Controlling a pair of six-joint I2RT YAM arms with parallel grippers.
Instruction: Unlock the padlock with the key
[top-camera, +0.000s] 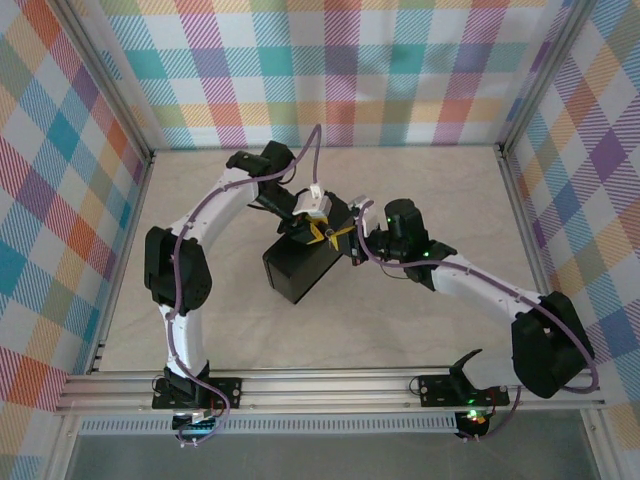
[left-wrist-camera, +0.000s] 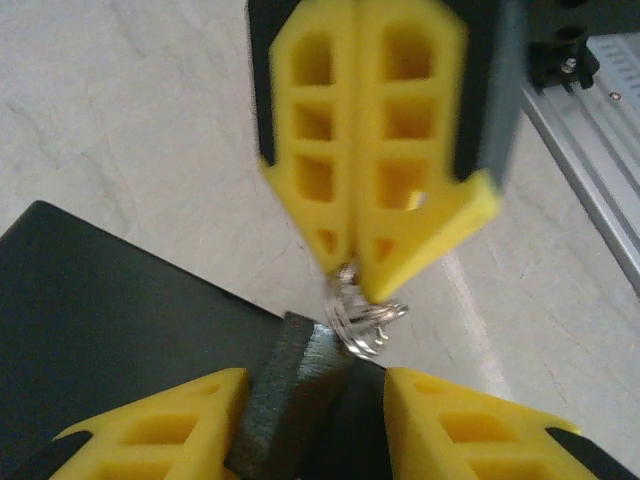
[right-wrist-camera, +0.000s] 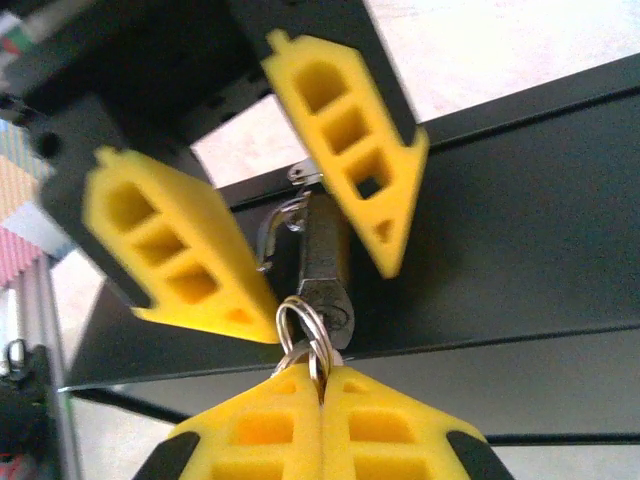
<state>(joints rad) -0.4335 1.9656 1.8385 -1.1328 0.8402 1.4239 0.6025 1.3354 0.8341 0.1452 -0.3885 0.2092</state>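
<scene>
Box (top-camera: 300, 272) beneath both grippers | left gripper (left-wrist-camera: 315, 385): jaws apart, padlock (left-wrist-camera: 285, 410) loose between | right gripper (right-wrist-camera: 322, 378): clamped on key (right-wrist-camera: 316, 350), at padlock's end | step: likely turning key | next: left needs firm hold, right a clean twist

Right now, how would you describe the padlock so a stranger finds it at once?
Find the big black box mid-table. At its edge, between the yellow fingers of the left claw, sits the padlock. Unlike the box it is tiny, a dark grey block with a silvery loop, and the shut right claw pinches a key ring at its end.
</scene>
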